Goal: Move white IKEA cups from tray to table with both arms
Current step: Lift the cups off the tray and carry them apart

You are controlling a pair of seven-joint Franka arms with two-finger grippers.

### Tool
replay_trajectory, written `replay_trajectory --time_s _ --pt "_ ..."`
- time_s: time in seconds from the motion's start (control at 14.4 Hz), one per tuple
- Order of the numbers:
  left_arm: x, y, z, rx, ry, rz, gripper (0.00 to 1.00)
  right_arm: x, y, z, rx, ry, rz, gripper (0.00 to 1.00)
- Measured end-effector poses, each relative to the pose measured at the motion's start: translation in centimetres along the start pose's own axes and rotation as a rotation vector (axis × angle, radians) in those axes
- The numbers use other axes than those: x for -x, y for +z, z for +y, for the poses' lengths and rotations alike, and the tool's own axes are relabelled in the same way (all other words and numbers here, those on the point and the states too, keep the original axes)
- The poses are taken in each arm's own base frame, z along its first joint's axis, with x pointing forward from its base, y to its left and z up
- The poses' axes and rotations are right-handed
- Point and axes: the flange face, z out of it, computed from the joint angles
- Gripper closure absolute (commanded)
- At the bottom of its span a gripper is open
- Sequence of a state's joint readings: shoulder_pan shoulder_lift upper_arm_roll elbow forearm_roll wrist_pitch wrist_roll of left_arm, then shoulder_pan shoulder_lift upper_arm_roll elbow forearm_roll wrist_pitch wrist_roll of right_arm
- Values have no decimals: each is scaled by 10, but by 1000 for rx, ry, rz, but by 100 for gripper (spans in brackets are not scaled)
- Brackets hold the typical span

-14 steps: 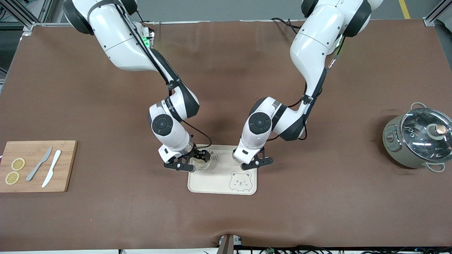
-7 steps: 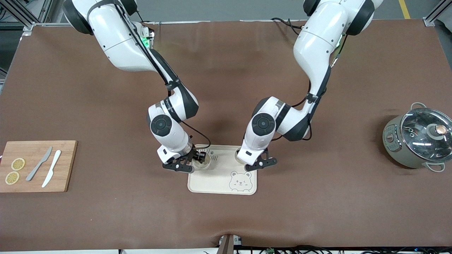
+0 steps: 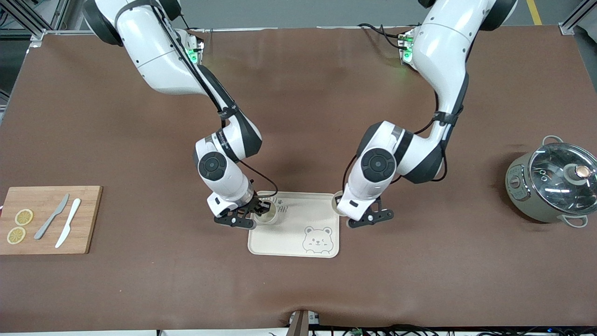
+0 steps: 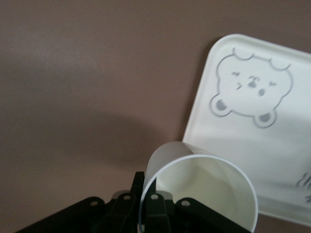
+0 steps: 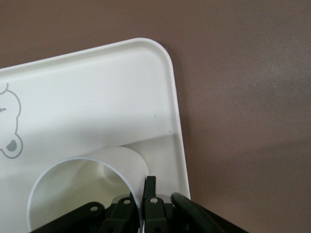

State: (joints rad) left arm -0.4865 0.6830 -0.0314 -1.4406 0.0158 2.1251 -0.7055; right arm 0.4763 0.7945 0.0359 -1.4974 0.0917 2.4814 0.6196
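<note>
Each hand, left hand (image 3: 368, 219) and right hand (image 3: 240, 219), pinches a plain off-white cup's rim.

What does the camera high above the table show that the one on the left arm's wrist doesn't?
Only the front view shows both arms, the right pincer shut on a cup over the tray, a cutting board with knives and lemon slices, and a lidded pot.

Only the left wrist view looks into the cup's bare inside, with the rim pinched by the fingers.

Both show the bear-printed tray, the brown table, and the left pincer carrying its cup over the tray's edge.
</note>
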Motion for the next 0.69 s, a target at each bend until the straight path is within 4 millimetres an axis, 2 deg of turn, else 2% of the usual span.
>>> replay_trajectory --time_s 0.21,0.42,0.55,0.69 --pt "18 -5 -59 11 62 23 100 -6 -7 -1 -3 3 9 100" --pt "36 -16 -120 -9 129 0 100 -15 -17 9 26 20 -26 100" --pt "49 -22 -154 -14 163 -4 100 -23 -34 17 47 17 -52 100" --pt "63 -27 -187 -5 191 20 100 -38 -63 37 69 -21 -83 100"
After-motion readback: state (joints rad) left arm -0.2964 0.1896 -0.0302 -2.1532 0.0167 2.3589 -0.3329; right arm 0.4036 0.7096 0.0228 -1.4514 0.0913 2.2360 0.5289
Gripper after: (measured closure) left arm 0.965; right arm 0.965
